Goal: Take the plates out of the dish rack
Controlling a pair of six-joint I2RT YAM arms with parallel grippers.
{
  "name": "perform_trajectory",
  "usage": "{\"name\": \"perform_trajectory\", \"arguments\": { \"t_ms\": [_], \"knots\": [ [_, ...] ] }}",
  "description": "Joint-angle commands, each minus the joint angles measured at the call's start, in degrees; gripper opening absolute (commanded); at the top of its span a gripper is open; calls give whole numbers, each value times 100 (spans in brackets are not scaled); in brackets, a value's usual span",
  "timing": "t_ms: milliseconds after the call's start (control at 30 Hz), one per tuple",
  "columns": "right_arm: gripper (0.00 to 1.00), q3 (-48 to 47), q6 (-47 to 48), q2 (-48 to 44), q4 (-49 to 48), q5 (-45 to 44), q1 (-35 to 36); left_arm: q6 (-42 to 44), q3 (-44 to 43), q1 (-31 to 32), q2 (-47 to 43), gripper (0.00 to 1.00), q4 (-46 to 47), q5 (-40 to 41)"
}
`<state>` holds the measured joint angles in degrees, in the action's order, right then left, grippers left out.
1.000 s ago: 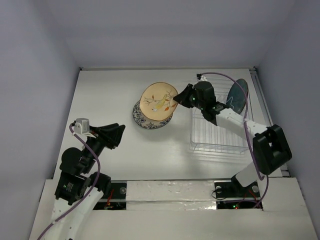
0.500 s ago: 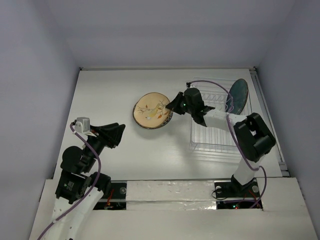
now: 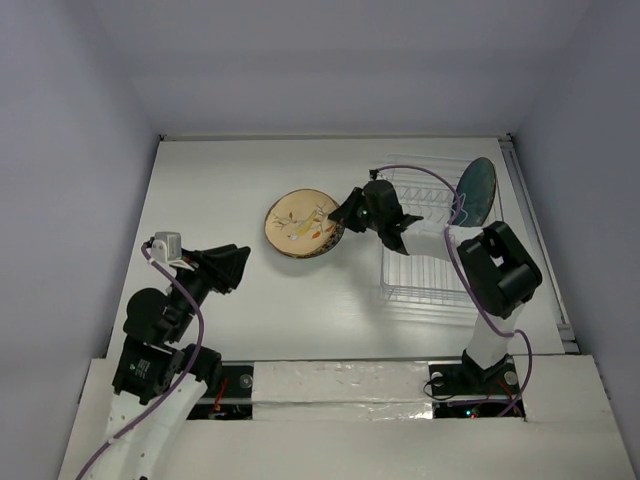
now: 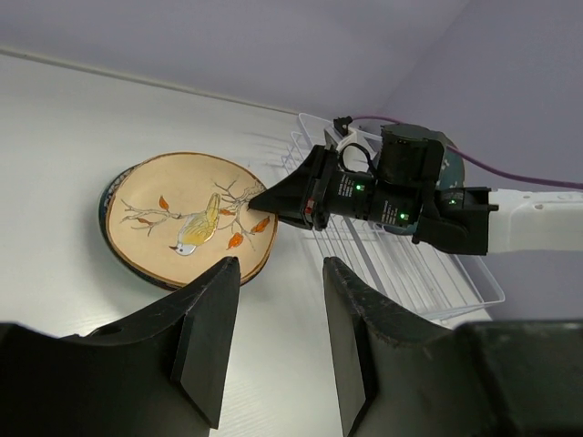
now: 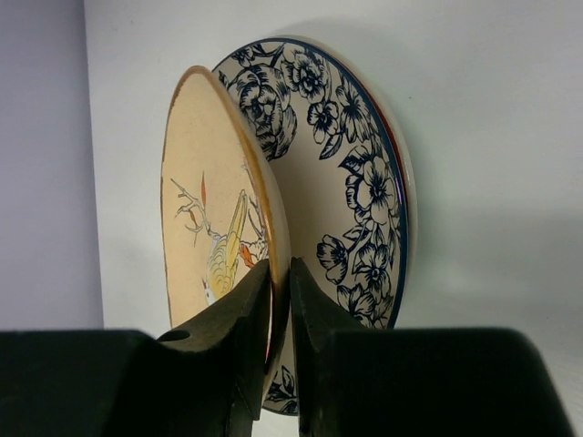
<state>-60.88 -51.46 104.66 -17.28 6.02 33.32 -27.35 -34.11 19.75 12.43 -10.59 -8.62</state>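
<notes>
Tan-yellow plate [image 5: 214, 200] is seeming rigid, slick and breakable; we are pinching its rim in the right gripper [image 5: 281, 273] above the floral plate [image 5: 351, 182], left gripper [image 4: 278, 337] hanging open.

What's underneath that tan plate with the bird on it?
A white plate with blue flowers sits under the tan plate, its rim peeking out. The rim of another plate shows beneath that one.

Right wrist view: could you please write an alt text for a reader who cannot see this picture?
The right gripper pinches the rim of a tan-yellow plate painted with a bird, holding it at an angle over a white plate with a blue floral pattern. Both are seen against the white table.
</notes>
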Motion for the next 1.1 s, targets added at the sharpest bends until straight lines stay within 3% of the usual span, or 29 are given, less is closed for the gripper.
{"name": "perform_trajectory", "arguments": {
  "t_ms": [0,233,467,567,733,833,867,933,1067],
  "knots": [
    [20,-108,-40,-156,-417,-224,87,-7,-114,-50,93,39,250,-96],
    [25,-257,312,-148,251,-356,140,-7,-114,-103,111,39,259,-122],
    [66,-433,716,-350,892,-706,263,-7,-122,-103,111,39,259,-131],
    [77,-695,1050,-551,1392,-1023,411,-7,-105,-103,111,39,259,-140],
    [81,-1136,1647,-947,2509,-1673,641,-7,-114,-103,120,39,259,-148],
    [65,-1093,1876,-1491,2773,-2069,641,2,-105,-103,120,39,268,-157],
    [40,-1066,1938,-1667,2826,-2340,641,2,-105,-103,111,39,268,-157],
    [4,-1031,2191,-2220,3054,-2683,641,2,-114,-103,120,39,259,-175],
    [0,-996,2614,-3056,3695,-3992,325,11,-114,-103,102,38,277,-184]
  ]
}}
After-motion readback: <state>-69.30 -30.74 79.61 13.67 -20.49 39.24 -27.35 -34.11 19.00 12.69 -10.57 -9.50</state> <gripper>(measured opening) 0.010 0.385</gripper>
